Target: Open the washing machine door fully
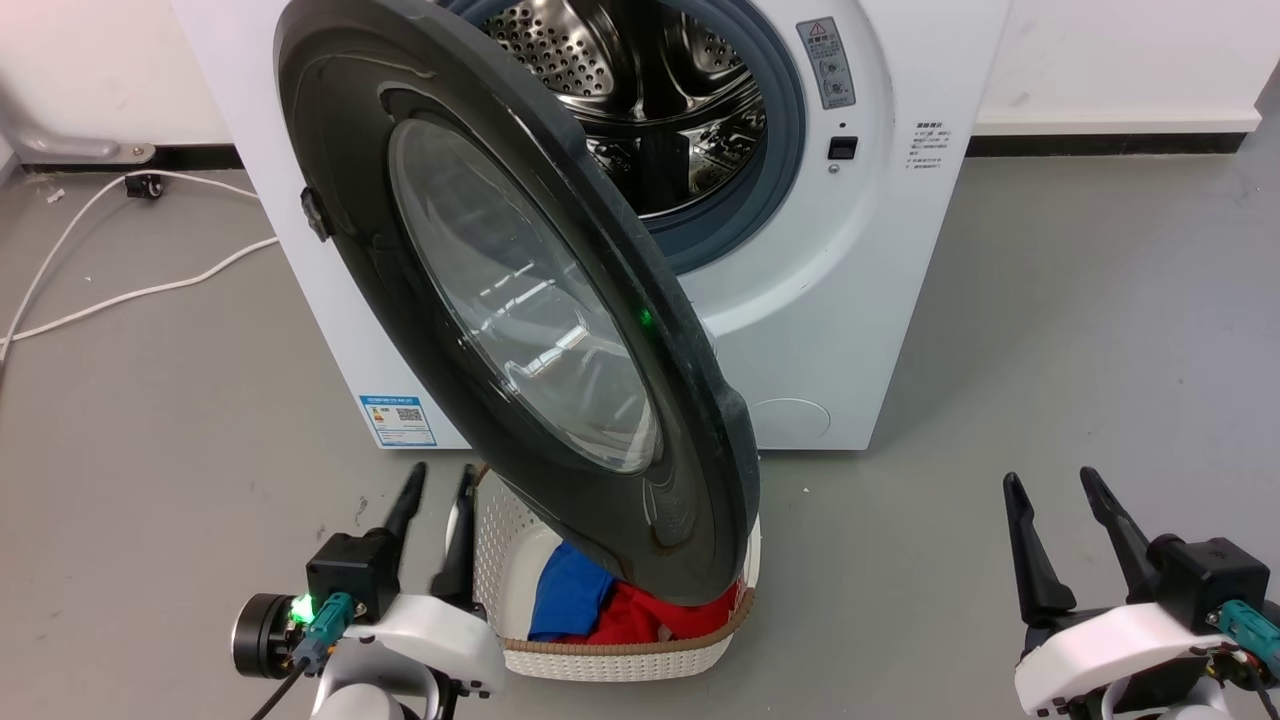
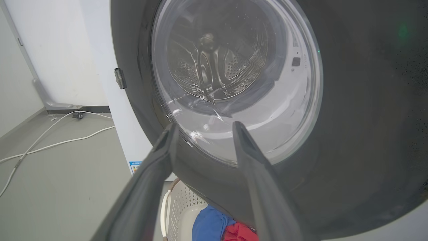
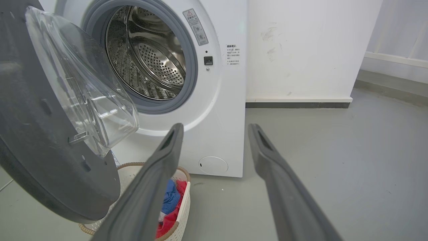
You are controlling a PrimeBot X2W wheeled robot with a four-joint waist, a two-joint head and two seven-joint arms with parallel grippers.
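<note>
The washing machine (image 1: pixel 860 300) is a white front-loader with its steel drum (image 1: pixel 650 90) exposed. The washing machine door (image 1: pixel 520 300), a glossy black disc with a clear bulging window, stands swung out part way, hinged on the machine's left. Seen from the right wrist, the door (image 3: pixel 43 134) shows its inner side and glass bowl. My left gripper (image 1: pixel 440 480) is open at the lower left, just below and left of the door's bottom edge, holding nothing. In the left wrist view its fingers (image 2: pixel 160 167) point at the door (image 2: pixel 367 117). My right gripper (image 1: pixel 1050 485) is open at the lower right, away from the machine.
A white laundry basket (image 1: pixel 610 660) with blue and red clothes sits on the floor under the door's lower rim, beside my left gripper. White cables (image 1: pixel 110 250) trail over the grey floor at the left. Open floor lies to the right of the machine.
</note>
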